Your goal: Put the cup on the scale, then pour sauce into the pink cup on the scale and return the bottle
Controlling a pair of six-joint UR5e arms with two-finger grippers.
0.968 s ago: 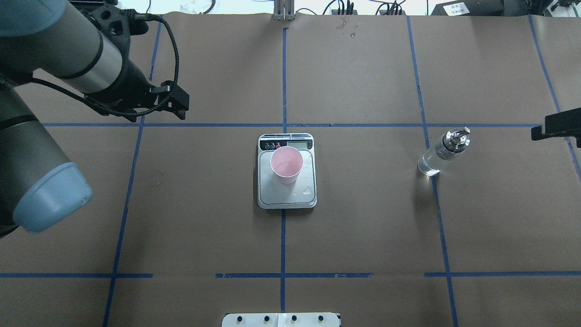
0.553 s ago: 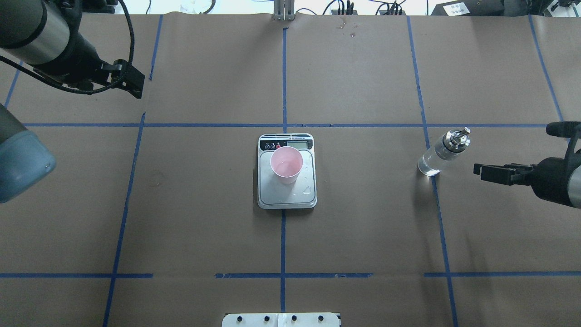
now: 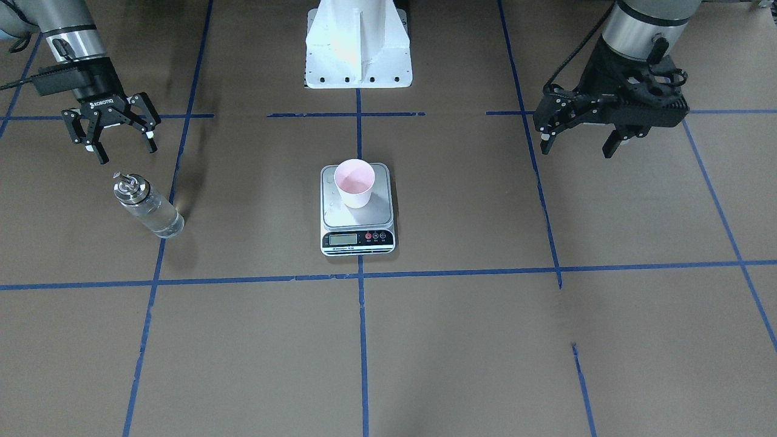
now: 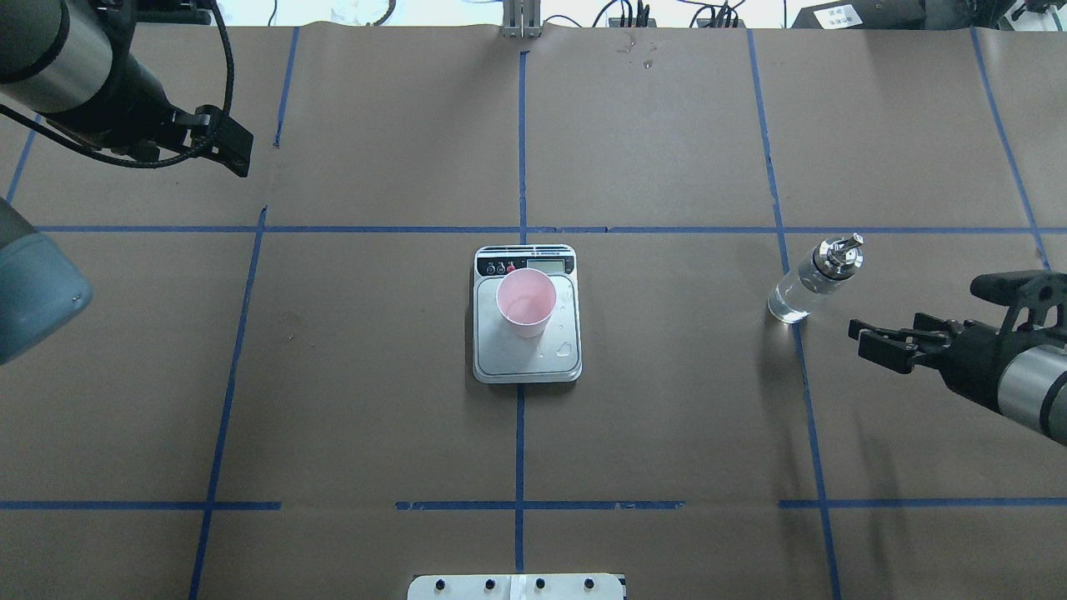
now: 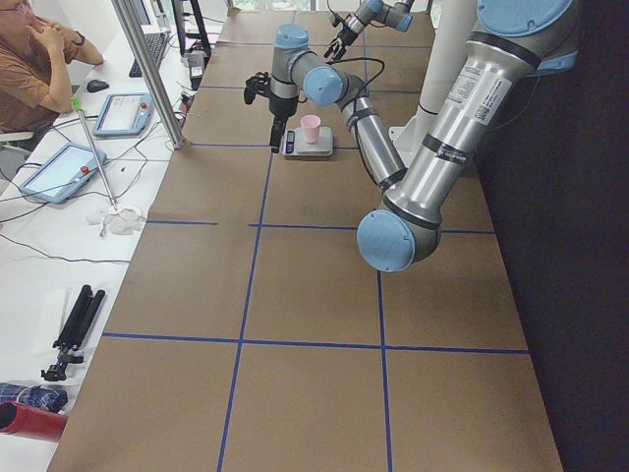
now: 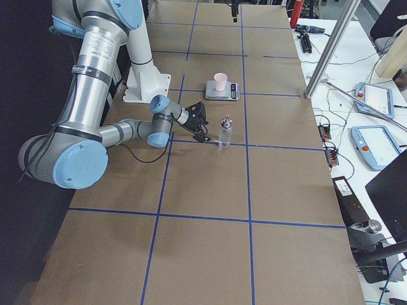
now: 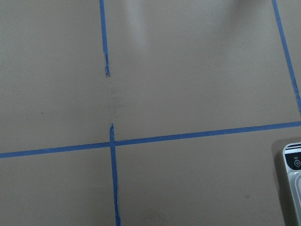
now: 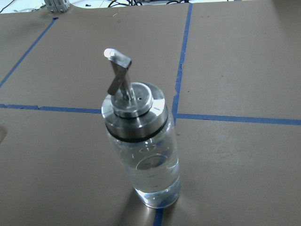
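The pink cup (image 4: 527,302) stands upright on the silver scale (image 4: 527,362) at the table's centre, also clear as cup (image 3: 355,181) on scale (image 3: 357,212) in the front-facing view. The clear glass bottle (image 4: 810,282) with its silver cap stands upright to the right and holds the clear sauce (image 8: 153,174). My right gripper (image 3: 123,150) is open, a short way from the bottle (image 3: 147,206), touching nothing. My left gripper (image 3: 576,149) hangs open and empty, far left of the scale. A corner of the scale (image 7: 294,174) shows in the left wrist view.
Blue tape lines divide the brown table cover. The white robot base (image 3: 358,42) stands on the near side of the scale. A few droplets (image 4: 567,348) lie on the scale platform. A seated person (image 5: 34,69) and tablets are beside the table's far edge.
My right gripper came in from the right edge and now sits lower, near the bottle. My left arm drew back up and to the left, away from the scale.
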